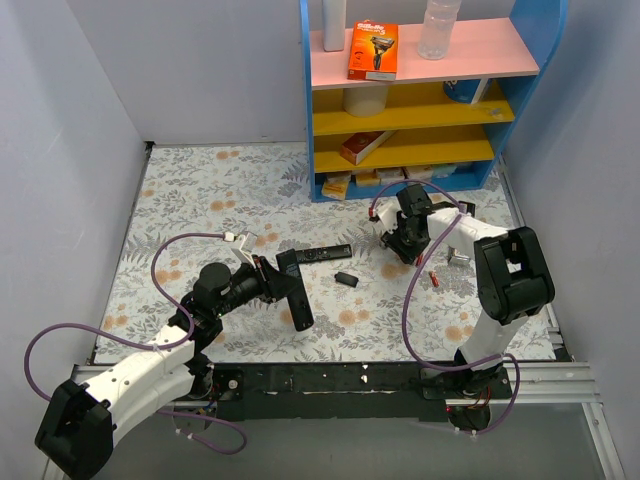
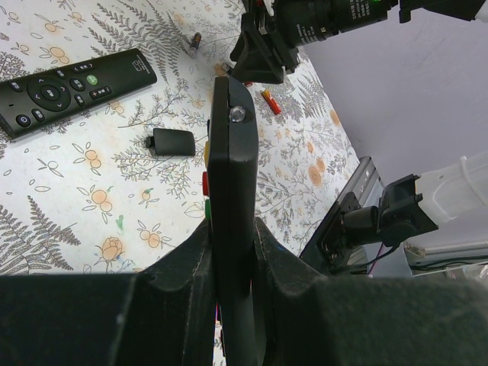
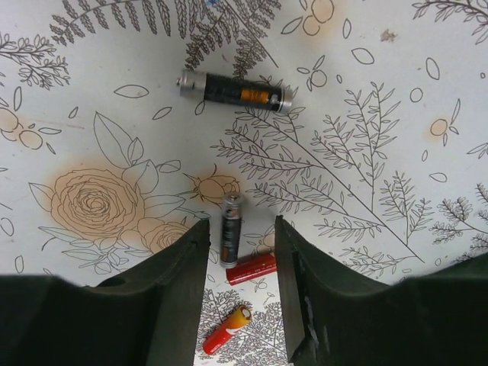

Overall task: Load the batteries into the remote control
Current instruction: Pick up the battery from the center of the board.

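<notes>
Your left gripper (image 2: 232,248) is pinching the long black plastic remote control (image 2: 231,152) edge-on, jaws pressing on both of its broad sides. Red and green buttons are showing along one side. In the top view it's sitting left of centre over the floral-print table mat (image 1: 200,190), lens end pointing away from the wrist. Can't tell whether it's touching the mat.

Your right gripper (image 3: 241,236) is pointing down at the mat on the right side, jaws spread. A short dark cylinder battery (image 3: 231,229) is lying in the gap between the fingertips with mat showing either side of it, so nothing's being gripped. A red cylinder battery (image 3: 250,268) is lying just behind it, touching or nearly touching its end. A red battery with a yellow tip (image 3: 226,329) is lying further back between the fingers. A dark battery with an orange band (image 3: 235,90) is lying crosswise, ahead of the fingertips.

Between the arms, a slimmer black remote with a green button (image 2: 72,88) and a small black rectangular cover piece (image 2: 171,141) are lying flat on the mat, apart from each other.
</notes>
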You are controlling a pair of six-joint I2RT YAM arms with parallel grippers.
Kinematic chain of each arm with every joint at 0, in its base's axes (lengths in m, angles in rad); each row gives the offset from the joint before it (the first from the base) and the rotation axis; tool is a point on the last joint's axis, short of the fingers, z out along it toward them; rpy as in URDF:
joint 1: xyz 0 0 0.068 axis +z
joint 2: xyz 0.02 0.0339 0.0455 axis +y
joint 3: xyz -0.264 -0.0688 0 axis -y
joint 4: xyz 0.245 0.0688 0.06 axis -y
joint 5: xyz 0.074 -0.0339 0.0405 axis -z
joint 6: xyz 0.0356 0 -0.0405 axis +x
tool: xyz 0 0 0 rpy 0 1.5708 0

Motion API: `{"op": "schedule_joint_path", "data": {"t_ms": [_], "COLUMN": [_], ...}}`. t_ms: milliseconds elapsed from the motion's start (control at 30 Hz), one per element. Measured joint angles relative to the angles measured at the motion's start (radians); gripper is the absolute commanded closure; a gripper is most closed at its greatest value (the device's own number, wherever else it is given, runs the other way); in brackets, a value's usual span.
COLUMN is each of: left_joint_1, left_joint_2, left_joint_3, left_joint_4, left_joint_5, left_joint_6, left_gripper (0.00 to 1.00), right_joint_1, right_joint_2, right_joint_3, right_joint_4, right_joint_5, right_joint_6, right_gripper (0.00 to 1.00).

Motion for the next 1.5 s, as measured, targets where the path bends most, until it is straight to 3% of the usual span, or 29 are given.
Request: {"op": "schedule_joint_path", "data": {"t_ms": [367, 567, 667, 933, 1133, 1267, 1500], "left_joint_1": [0.000, 0.000, 0.000, 0.000, 0.000, 0.000, 0.000], "left_joint_2": [0.004, 0.005, 0.008, 0.039, 0.078, 0.137, 0.238], "left_joint_3": [0.000, 0.001, 0.006, 0.008, 0.000, -0.003, 0.014], "left_joint_4": [0.000, 0.000, 0.000, 0.056, 0.201, 0.310, 0.440], "left_joint_5": [0.002, 0.002, 0.002, 0.002, 0.001, 0.001, 0.000], "left_joint_6": [0.000, 0.000, -0.002, -0.049, -0.122, -0.163, -0.193], "left_gripper": [1.00, 1.00, 1.00, 1.00, 1.00, 1.00, 1.00], "right_joint_1": [0.000, 0.000, 0.000, 0.000, 0.037, 0.133, 0.316], "right_joint_2": [0.024, 0.035, 0.036, 0.021, -0.177, -0.391, -0.629], "right_joint_3": [0.026, 0.039, 0.041, 0.036, -0.030, -0.086, -0.217], "right_joint_4": [-0.027, -0.043, -0.045, -0.037, 0.035, 0.160, 0.388], "right_joint_5": [-0.065, -0.073, -0.075, -0.178, -0.267, -0.280, -0.230], "right_joint_6": [0.005, 0.024, 0.037, 0.136, 0.268, 0.396, 0.651], "right_gripper": [0.71, 0.84, 0.99, 0.99, 0.99, 0.99, 0.99]}}
